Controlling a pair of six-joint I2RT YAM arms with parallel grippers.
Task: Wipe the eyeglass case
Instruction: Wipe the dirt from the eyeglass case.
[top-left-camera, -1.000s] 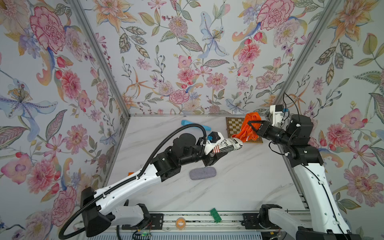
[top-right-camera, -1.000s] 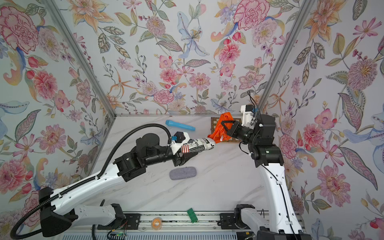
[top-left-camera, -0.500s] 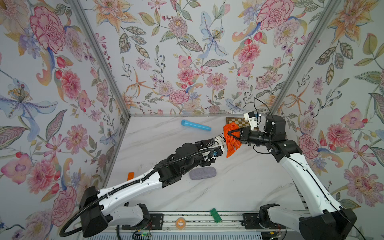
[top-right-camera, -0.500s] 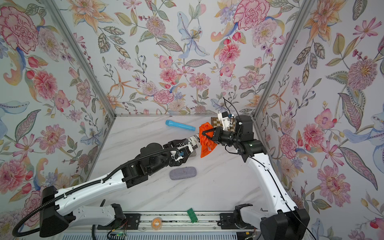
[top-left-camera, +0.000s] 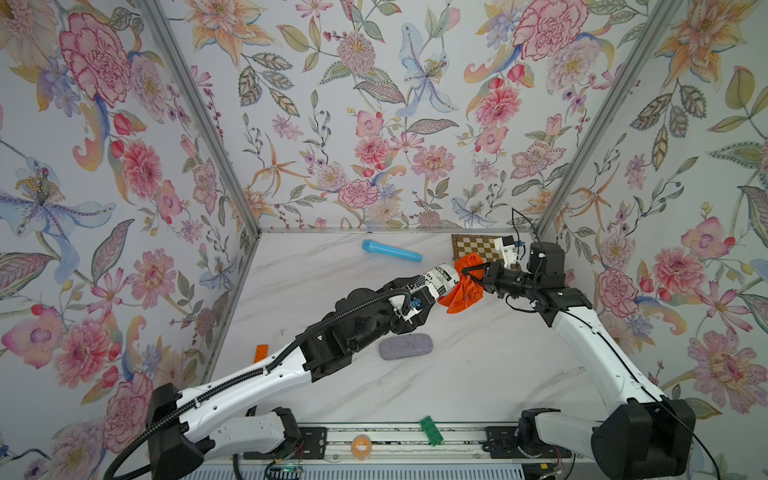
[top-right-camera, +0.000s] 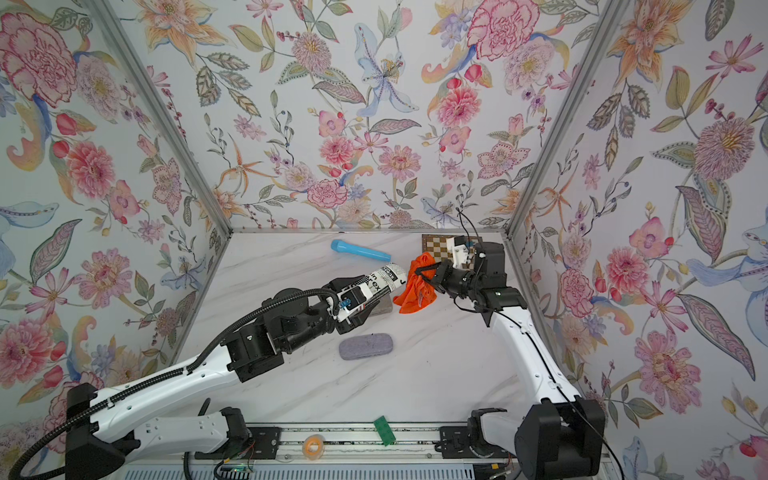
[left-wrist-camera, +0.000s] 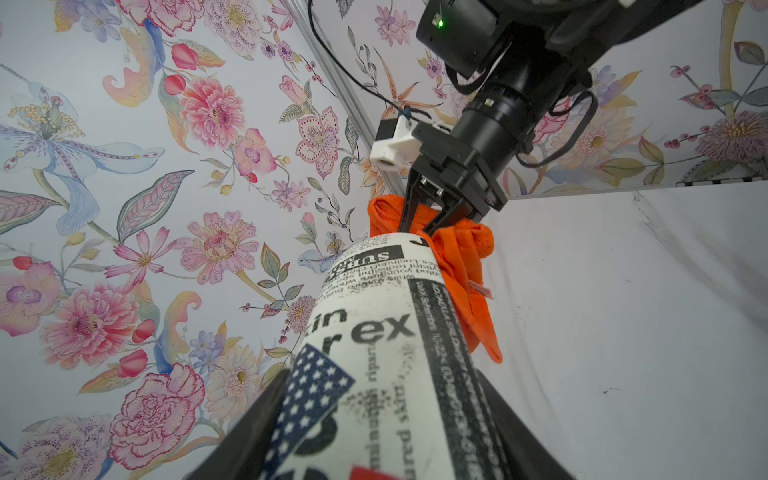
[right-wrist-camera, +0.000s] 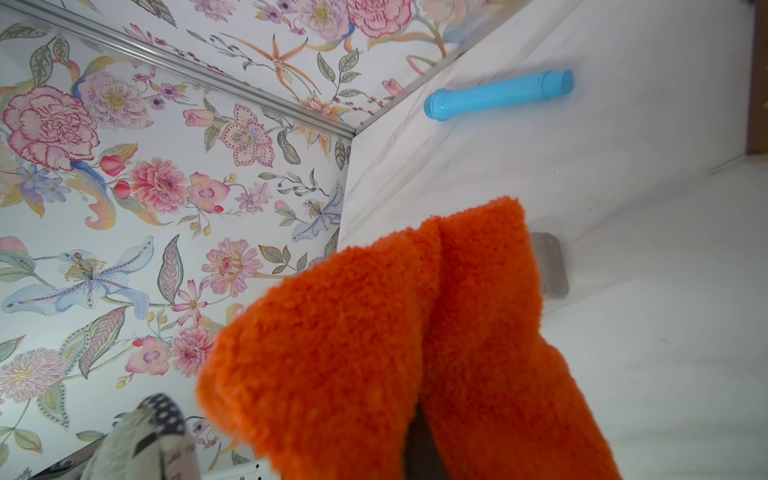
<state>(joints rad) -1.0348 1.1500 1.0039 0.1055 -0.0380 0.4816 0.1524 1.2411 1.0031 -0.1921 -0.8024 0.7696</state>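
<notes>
Close to the far end of the newsprint eyeglass case, the orange cloth now has a small gap to it, and this is the main change. One second ago the cloth hung over the chessboard at the upper right of the table, close to the case. Half a second ago it had arrived at the tip. The case itself stayed almost where it was, a little right of the centre in both top views. It was the right arm that came over to it.

I judge from this that the wiping has begun but is at its very start. The end of the case is not covered, and the printed side toward the camera is bare.

The left gripper is clamped on the lower half of the case. The case sticks out from it toward the upper right of the frame and appears to be held above the table, not resting on it.

The right gripper is closed tightly on a bunch of the cloth. In the left wrist view its tips stand just over the rounded end of the case, and the cloth hangs down along the right side of the case, close to it.

A grey case lies flat on the table below the left arm, apart from both grippers.
</notes>
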